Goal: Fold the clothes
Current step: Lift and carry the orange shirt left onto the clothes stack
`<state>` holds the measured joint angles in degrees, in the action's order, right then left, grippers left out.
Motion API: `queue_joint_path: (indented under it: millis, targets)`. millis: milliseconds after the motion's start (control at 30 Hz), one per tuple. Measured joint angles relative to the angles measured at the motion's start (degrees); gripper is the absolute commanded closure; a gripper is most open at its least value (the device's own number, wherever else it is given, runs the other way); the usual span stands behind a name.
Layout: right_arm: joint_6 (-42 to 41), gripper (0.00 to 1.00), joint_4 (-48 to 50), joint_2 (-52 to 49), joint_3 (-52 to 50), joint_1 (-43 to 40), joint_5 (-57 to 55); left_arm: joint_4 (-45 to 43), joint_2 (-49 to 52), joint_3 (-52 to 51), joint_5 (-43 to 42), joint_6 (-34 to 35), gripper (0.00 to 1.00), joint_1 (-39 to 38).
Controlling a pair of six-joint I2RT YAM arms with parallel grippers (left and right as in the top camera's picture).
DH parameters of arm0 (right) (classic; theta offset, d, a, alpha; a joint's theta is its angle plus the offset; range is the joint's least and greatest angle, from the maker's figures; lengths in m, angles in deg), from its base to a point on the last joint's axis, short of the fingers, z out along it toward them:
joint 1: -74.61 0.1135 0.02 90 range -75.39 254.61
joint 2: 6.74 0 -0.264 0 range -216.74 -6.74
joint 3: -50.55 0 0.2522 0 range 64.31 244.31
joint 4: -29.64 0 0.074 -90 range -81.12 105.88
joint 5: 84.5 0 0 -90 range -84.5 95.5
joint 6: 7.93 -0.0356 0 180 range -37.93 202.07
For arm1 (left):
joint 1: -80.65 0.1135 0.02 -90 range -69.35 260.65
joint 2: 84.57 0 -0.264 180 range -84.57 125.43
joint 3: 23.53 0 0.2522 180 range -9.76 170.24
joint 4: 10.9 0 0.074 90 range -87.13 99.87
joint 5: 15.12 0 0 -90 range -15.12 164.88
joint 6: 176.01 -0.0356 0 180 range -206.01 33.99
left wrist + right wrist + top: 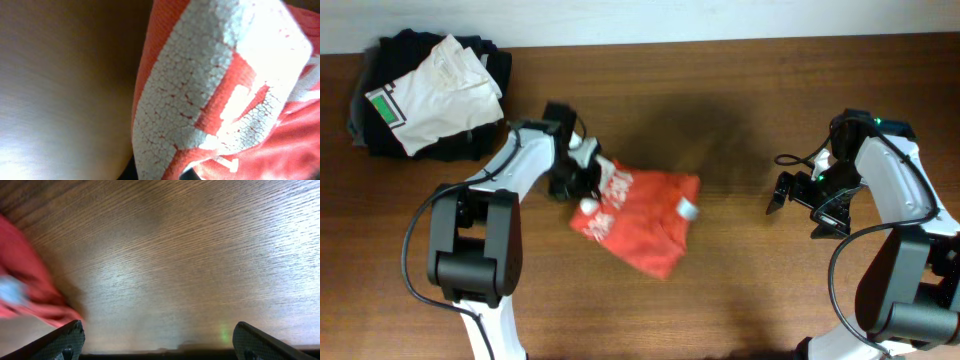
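From above we see the red T-shirt (645, 225) crumpled at the middle of the table (740, 300), the left gripper (582, 185) at its left edge. In the left wrist view the shirt with its white lettering (200, 100) fills the right part of the picture, and the fingers are closed on the cloth. In the right wrist view the right gripper (157, 327) is wide apart, with nothing between its fingers.

"Where does the left arm (510, 165) stand?"

"It reaches up from its base and bends inward at the wrist, with the left pincer (577, 180) angled downward. Its fingers are closed on the red T-shirt."

"And the right arm (900, 180)?"

"Its elbow is raised and the right pincer (793, 213) is turned inward, held low. Its fingers (70, 339) are spread wide apart."
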<state>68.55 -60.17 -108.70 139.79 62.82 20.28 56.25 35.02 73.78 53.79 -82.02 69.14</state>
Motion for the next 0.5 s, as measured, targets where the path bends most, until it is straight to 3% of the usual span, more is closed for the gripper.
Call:
queue_joint_path:
  millis: [100, 267, 500]
  targets:
    - [0.0, 0.02, 0.0, 0.0, 0.0, 0.0, 0.02, -3.63, 0.0, 6.08, 12.66, 1.68, 0.99, 0.68]
    - [0.0, 0.02, 0.0, 0.0, 0.0, 0.0, -0.02, -15.41, 0.0, 8.17, 26.93, 2.08, 0.99, 3.41]
    - [0.0, 0.02, 0.0, 0.0, 0.0, 0.0, 0.0, -23.5, 0.02, 8.5, 33.66, 0.44, 0.99, 7.98]
